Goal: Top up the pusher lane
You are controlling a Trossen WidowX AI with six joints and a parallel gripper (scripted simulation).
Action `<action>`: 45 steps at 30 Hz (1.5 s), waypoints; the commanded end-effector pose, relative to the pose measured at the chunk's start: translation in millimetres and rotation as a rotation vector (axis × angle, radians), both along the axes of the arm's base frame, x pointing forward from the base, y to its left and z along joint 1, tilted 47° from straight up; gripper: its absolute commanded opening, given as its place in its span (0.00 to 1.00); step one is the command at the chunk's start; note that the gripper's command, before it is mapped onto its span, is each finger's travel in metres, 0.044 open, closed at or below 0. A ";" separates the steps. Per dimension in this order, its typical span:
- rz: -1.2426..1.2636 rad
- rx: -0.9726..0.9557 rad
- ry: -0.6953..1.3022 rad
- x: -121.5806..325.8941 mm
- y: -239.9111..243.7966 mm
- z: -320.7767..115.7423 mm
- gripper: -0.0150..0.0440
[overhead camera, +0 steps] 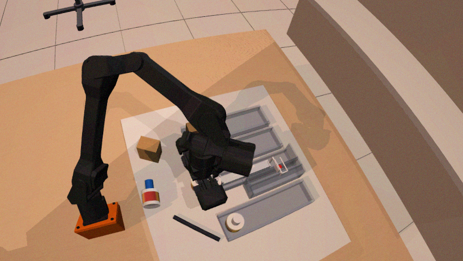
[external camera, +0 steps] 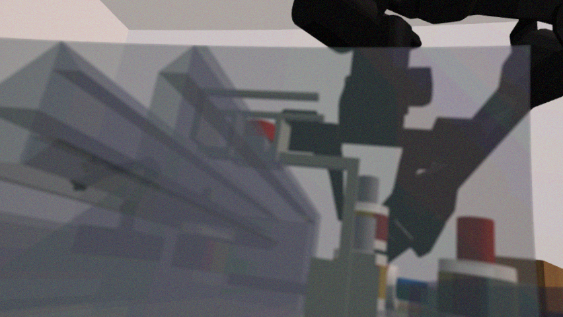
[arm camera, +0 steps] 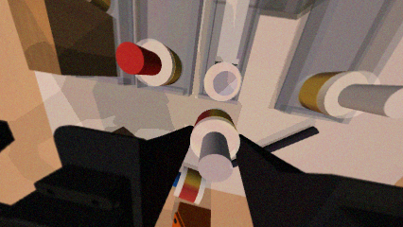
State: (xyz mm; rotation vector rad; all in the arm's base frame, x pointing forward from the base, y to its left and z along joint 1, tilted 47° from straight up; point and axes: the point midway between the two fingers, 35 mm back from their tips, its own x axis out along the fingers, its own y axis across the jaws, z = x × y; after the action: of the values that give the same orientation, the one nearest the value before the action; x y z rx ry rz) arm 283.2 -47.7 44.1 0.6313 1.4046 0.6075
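The arm (overhead camera: pixel 97 129) is matte black with thick blocky links, mounted on an orange base (overhead camera: pixel 99 223) with dark screws.

The top view is bright and evenly lit. Big soft shadows of the arm (overhead camera: pixel 97 129) are thrown across the bench (overhead camera: pixel 48 129) and the white mat (overhead camera: pixel 291 233), away to the right. Floor lines are bent near the edges, so the picture is curved there. The exterior view is dim and hazy, seen through a grey see-through sheet (external camera: pixel 157 157); near things are blurred. The wrist view is well lit but a little soft, and the fingers are shown as dark shapes.
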 end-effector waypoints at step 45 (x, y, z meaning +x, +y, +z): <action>-0.009 0.003 0.000 17.5 17.1 -17.1 0.25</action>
State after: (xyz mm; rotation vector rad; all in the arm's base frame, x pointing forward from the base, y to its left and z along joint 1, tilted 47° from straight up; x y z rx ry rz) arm 294.0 -28.9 25.9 0.6433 1.4157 0.6051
